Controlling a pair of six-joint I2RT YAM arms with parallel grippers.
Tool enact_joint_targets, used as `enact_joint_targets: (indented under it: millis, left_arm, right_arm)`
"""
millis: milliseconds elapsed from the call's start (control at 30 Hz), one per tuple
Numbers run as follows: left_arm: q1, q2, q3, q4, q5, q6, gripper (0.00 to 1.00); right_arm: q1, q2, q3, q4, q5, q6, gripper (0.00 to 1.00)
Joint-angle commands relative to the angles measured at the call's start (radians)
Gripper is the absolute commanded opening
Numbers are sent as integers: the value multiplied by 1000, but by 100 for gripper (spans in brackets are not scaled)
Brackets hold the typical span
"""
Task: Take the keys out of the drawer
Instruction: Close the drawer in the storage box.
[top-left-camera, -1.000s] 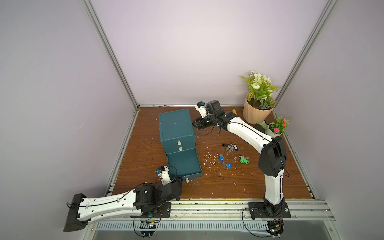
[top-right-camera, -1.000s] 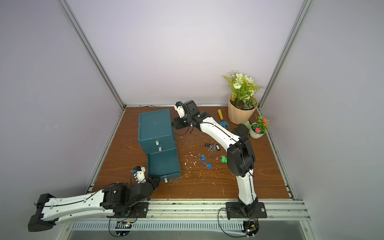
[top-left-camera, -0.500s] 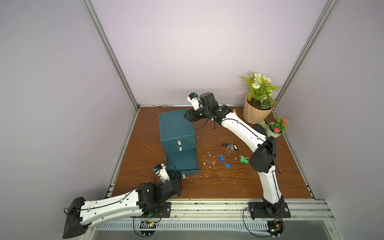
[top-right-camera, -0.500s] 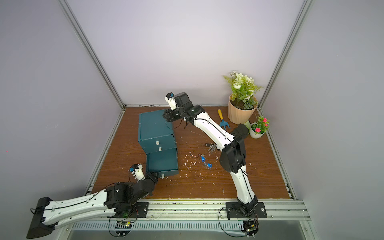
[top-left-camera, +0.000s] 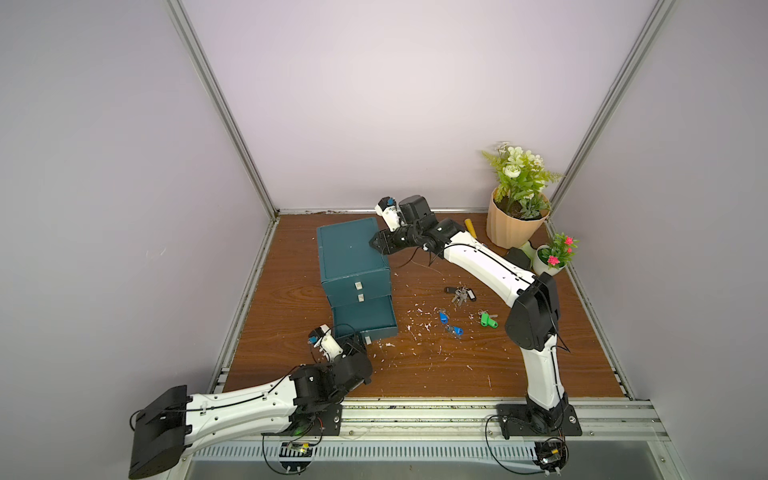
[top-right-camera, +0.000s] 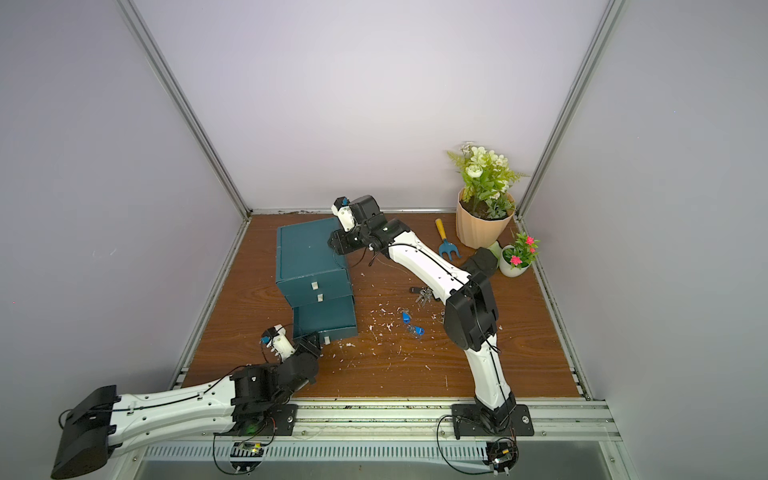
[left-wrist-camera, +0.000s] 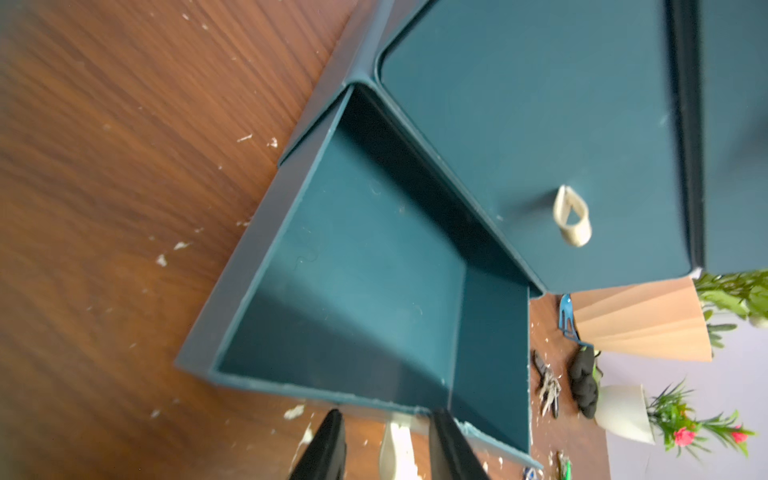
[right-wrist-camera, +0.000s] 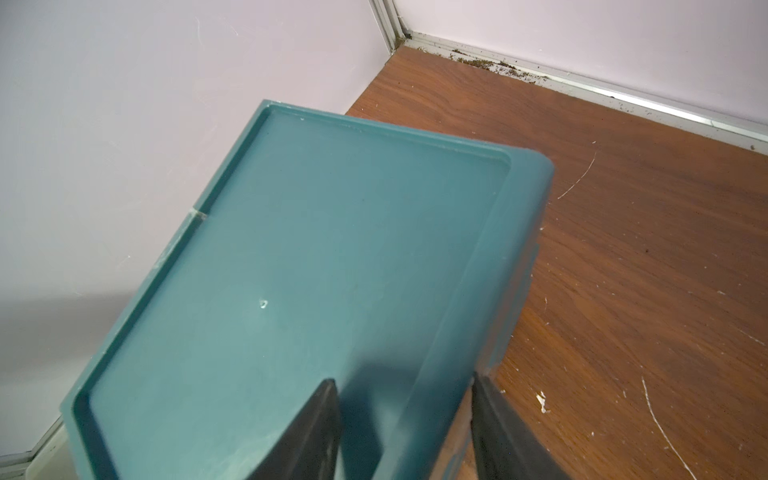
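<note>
The teal drawer cabinet (top-left-camera: 349, 249) stands at the back left of the wooden table. Its bottom drawer (top-left-camera: 363, 318) is pulled partly out, and in the left wrist view the drawer (left-wrist-camera: 374, 270) is empty. The keys lie on the table to its right: a silver bunch with black tags (top-left-camera: 459, 294), two blue-tagged ones (top-left-camera: 444, 318) (top-left-camera: 455, 331) and a green-tagged one (top-left-camera: 487, 320). My left gripper (left-wrist-camera: 388, 415) is open, one finger on each side of the drawer's pale handle (left-wrist-camera: 395, 440), not touching it. My right gripper (right-wrist-camera: 402, 380) is open astride the cabinet's top right edge.
A large peach plant pot (top-left-camera: 513, 226) and a small white pot with pink flowers (top-left-camera: 548, 262) stand at the back right. A blue-and-yellow garden fork (top-right-camera: 446, 243) lies beside them. White crumbs (top-left-camera: 419, 328) litter the table. Walls close in on three sides.
The bottom drawer has slid part of the way back in. My left gripper has opened at the handle. My right gripper has moved left onto the cabinet's top right edge.
</note>
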Motion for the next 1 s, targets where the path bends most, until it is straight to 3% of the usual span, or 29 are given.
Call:
enact_joint_targets:
  millis: [0, 133, 333, 567, 800, 967]
  left_arm:
    - [87, 64, -32, 127, 5, 99, 38]
    - [152, 144, -29, 216, 31, 159, 39]
    - [154, 233, -44, 271, -56, 114, 40]
    - [154, 398, -39, 456, -147, 97, 43]
    - [162, 545, -42, 612, -145, 83, 47]
    - [245, 601, -67, 763, -70, 157, 48]
  right_arm:
    - [12, -24, -54, -71, -25, 2, 53]
    - [12, -30, -72, -61, -33, 8, 53]
    - [14, -45, -126, -26, -54, 25, 51]
    - [17, -56, -149, -21, -59, 23, 51]
    - [19, -58, -160, -15, -67, 26, 50]
    - [20, -63, -172, -12, -68, 29, 50]
